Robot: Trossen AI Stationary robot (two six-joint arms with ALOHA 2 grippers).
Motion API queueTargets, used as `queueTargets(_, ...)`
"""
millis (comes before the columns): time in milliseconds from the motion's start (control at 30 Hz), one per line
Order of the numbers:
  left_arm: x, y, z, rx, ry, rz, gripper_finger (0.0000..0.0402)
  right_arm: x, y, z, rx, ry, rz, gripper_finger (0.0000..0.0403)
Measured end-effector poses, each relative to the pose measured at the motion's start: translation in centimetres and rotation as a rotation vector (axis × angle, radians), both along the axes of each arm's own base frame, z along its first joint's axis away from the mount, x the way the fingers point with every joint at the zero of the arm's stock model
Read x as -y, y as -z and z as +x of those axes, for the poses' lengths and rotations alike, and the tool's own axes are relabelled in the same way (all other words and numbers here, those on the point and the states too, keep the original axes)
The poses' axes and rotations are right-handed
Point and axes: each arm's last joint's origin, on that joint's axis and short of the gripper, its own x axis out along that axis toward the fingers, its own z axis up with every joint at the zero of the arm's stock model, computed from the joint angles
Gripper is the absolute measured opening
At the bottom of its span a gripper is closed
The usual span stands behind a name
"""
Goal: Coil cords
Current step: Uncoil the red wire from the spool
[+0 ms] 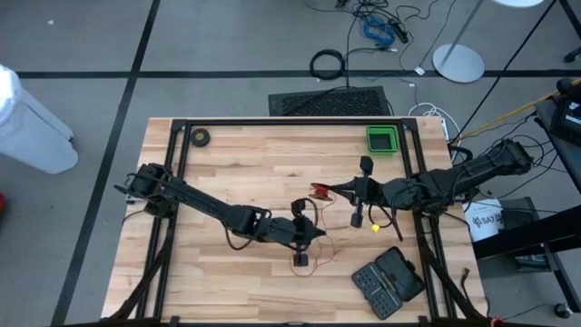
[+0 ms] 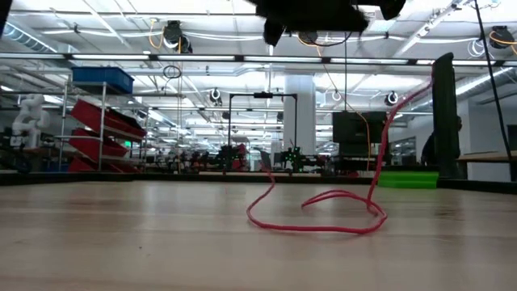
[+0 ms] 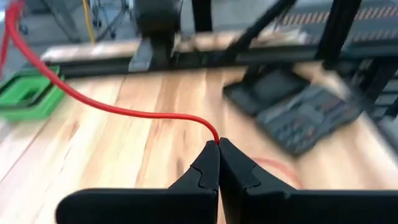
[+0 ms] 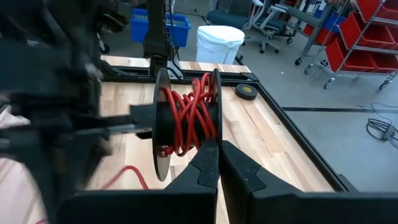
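Table (image 1: 227,154): one wooden top, two arms over it.
Tool case (image 1: 388,281): one, dark, lying open by the right near corner; contents too small to tell.
Green tray (image 1: 382,139): one, at the far edge; nothing visible inside.
Reel (image 4: 186,121): one black spool, red turns wound on it, pinched in the right gripper (image 4: 218,149) at mid-table.
Red cord (image 3: 124,111): one strand, looping slack on the wood, pinched in the left gripper (image 3: 218,146).
Tape roll (image 1: 200,138): one, far left corner.
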Motion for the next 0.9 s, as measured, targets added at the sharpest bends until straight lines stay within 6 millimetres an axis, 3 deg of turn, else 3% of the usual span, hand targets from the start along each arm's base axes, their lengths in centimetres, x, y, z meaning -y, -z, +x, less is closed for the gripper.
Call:
queueTargets(267, -2.5, 2.3, -1.0, -0.273, -0.107, 0.024, 0.0001, 0.0, 0.0, 0.0, 0.0, -0.001, -0.001, 0.0)
queueTargets(533, -3.4, 4.0, -2.9, -0.528, -0.193, 0.028, 0.0004, 0.0, 0.0, 0.0, -0.001, -0.005, -0.002, 0.0)
queueTargets(900, -3.5, 4.2, -3.4, -0.575, -0.223, -0.017, 0.0078, 0.0, 0.0, 0.0, -0.002, -0.006, -0.003, 0.0)
